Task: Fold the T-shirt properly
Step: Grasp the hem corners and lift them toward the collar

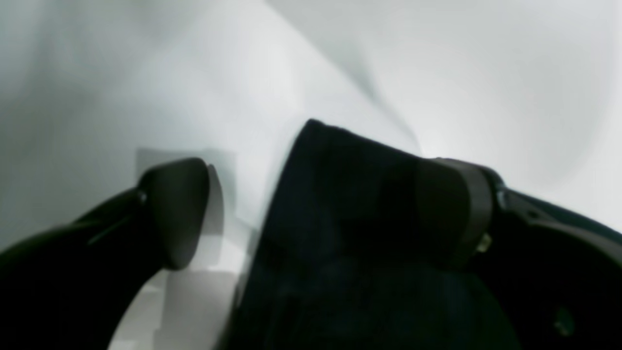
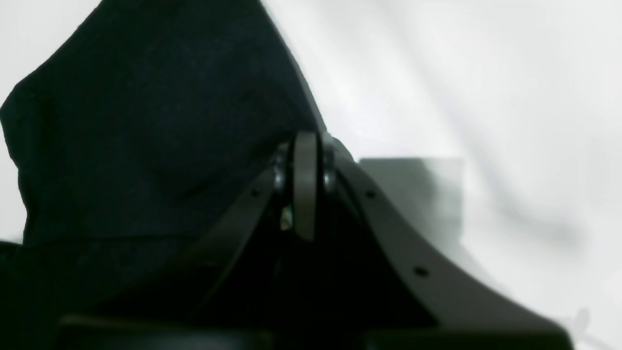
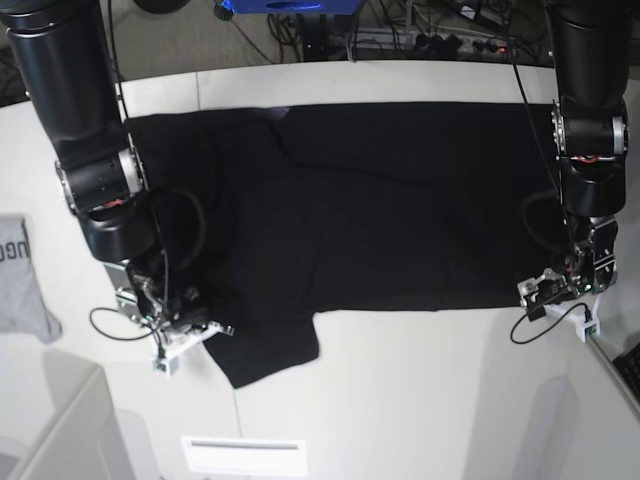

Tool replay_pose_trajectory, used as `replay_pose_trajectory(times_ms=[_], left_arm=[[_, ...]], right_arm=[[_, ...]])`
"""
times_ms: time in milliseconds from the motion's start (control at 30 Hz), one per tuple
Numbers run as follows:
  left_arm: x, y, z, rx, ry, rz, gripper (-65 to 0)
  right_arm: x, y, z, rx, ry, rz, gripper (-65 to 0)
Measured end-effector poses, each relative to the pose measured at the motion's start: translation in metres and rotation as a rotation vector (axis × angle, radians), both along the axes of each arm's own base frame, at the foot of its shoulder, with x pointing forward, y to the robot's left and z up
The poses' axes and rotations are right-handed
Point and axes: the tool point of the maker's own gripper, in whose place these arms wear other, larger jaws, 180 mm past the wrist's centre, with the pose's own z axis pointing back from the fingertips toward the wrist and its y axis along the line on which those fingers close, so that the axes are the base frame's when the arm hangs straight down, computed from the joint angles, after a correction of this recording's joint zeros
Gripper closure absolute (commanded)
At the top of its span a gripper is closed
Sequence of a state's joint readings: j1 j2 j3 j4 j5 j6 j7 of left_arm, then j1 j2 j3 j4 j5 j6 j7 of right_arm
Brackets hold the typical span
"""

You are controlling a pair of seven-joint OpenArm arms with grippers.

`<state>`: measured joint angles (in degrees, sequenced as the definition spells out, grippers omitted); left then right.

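The black T-shirt lies spread flat on the white table, plain side up, with one sleeve pointing toward the front edge. In the base view my right gripper sits at the shirt's left edge by that sleeve. In the right wrist view its jaws are shut, and the black cloth runs right up to their tips. My left gripper is at the shirt's front right corner. The left wrist view shows it open, with a corner of the cloth between its fingers, against the right one.
A small grey garment with dark lettering lies at the table's left edge. A white slotted panel sits at the front edge. Cables and equipment lie behind the table. Both arms stand over the table's sides.
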<state>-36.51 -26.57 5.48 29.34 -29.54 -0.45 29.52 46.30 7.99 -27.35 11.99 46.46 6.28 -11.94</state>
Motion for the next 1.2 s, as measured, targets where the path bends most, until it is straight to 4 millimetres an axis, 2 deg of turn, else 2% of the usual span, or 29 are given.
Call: replay_pose_trajectory(times_ms=[100,200,233,433,633,733,833,1100,1200], left_arm=[[0.004,-0.012,-0.003,-0.009,-0.008,-0.019,-65.0],[0.003,-0.009,-0.002,-0.006,-0.008,-0.023,-64.8],[0.003,-0.008,-0.002,-0.005,-0.008,-0.02,-62.0],[0.003,-0.009,-0.003,-0.008,-0.007,-0.018,-35.2],[0.003,-0.009,-0.003,-0.009,-0.008,-0.017,-17.8],[0.003,-0.012,-0.004,-0.015,-0.009,-0.029,-1.0],[0.001,-0.016,-0.004,-0.002,-0.03,-0.051,0.0],[-0.006,-0.042,0.004,0.012,-0.076,-0.142,0.0],[-0.009,-0.036,0.014,-0.028,-0.133,-0.095,0.0]], right_arm=[[0.0,0.0,0.0,0.0,0.0,0.0,0.0],[0.0,0.0,0.0,0.0,0.001,0.0,0.0],[0.0,0.0,0.0,0.0,0.0,0.0,0.0],[0.0,0.0,0.0,0.0,0.0,0.0,0.0],[-0.003,0.0,-0.004,-0.001,-0.01,-0.004,0.0],[-0.004,-0.001,-0.006,0.0,-0.025,-0.008,0.0],[-0.006,-0.001,-0.008,0.002,-0.028,-0.01,0.0],[-0.008,-0.001,-0.005,0.013,-0.053,0.014,0.0],[-0.013,-0.001,-0.003,0.015,-0.073,0.036,0.0]])
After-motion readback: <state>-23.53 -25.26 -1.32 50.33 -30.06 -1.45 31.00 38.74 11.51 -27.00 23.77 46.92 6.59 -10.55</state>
